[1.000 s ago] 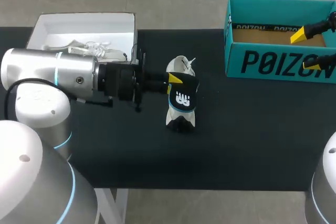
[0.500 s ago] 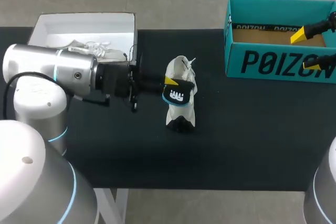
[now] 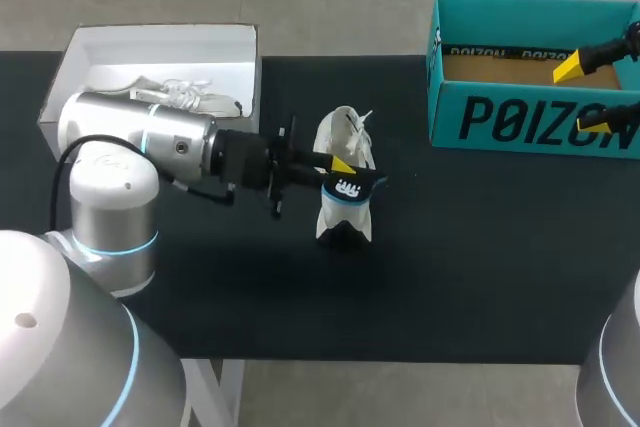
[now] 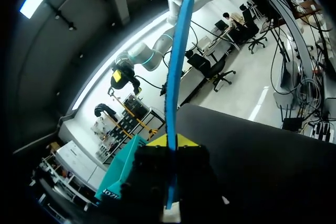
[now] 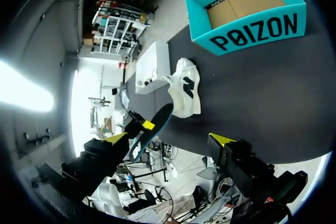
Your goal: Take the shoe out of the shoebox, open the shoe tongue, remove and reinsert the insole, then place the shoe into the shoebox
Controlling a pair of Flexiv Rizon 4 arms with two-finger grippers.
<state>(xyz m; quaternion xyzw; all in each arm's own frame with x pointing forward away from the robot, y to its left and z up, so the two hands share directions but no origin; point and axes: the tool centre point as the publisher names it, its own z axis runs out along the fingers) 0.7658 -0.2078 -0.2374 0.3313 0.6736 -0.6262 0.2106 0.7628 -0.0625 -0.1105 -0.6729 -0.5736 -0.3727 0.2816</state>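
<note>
A white shoe (image 3: pixel 347 135) stands on the dark table (image 3: pixel 480 267), its dark heel toward the near edge; the right wrist view shows the shoe (image 5: pixel 185 85) too. My left gripper (image 3: pixel 341 164) is shut on a black and blue insole (image 3: pixel 348 188) that it holds just over the shoe's rear opening. In the left wrist view the insole (image 4: pixel 174 77) stands edge-on between the yellow tips. My right gripper (image 3: pixel 585 97) stays open over the teal shoebox (image 3: pixel 520 117) at the far right. In its own view the right gripper (image 5: pixel 168 139) is open and empty, with the insole (image 5: pixel 153 128) ahead.
A white box (image 3: pixel 160 47) at the far left holds a second white shoe (image 3: pixel 170 92). My left arm's forearm (image 3: pixel 150 137) lies across the table in front of that box. The teal shoebox (image 5: pixel 247 14) has a brown cardboard floor.
My left arm has swung its elbow rightward and turned the wrist. The insole has tipped slightly and sits lower over the shoe. The right arm has not moved.
</note>
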